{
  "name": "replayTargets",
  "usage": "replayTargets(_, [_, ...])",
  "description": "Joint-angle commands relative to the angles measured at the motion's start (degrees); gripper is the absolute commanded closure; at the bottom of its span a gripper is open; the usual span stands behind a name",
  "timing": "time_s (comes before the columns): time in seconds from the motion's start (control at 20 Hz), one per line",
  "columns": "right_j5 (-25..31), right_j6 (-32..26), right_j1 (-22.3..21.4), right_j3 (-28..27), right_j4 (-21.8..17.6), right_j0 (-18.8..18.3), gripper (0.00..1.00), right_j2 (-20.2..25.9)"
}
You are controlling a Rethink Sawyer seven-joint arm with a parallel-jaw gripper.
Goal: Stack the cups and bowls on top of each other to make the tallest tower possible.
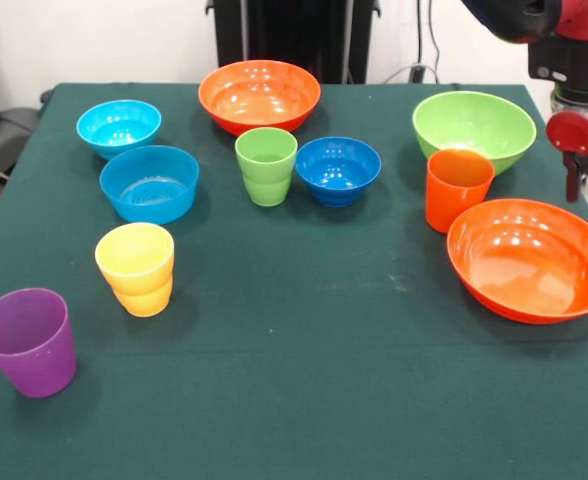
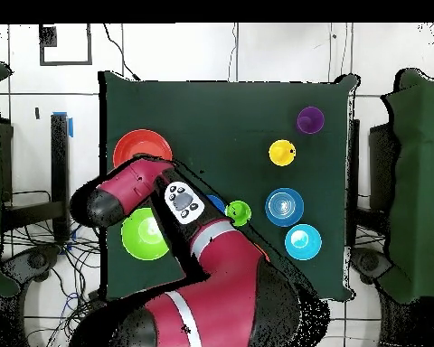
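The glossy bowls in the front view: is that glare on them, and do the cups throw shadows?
Front view: white glints dot the large orange plastic bowl and the small dark blue bowl; the purple plastic cup throws only a faint shadow on the green tablecloth. Overhead view: the red arm hides several bowls.

Front view low across the table (image 1: 304,400) — overhead straight down, farther, sharing it

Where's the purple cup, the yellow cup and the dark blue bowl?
purple cup (image 1: 29,345), front view, on its side wall.
yellow cup (image 1: 137,270), front view, on its outer wall below the rim.
dark blue bowl (image 1: 338,166), front view, on its inside.
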Motion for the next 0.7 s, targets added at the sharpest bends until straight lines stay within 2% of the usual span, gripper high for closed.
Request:
replayTargets(0.05, [4.8, -14.6, 0.3, -4.5, -7.1, -0.8, 0.00, 1.5])
replayTargets(0.35, [1.6, -10.3, -3.1, -3.1, -10.1, -0.3, 0.00, -0.2])
replayTargets(0.7, [3.8, -11.2, -1.4, -4.7, -10.6, -0.9, 0.00, 0.1])
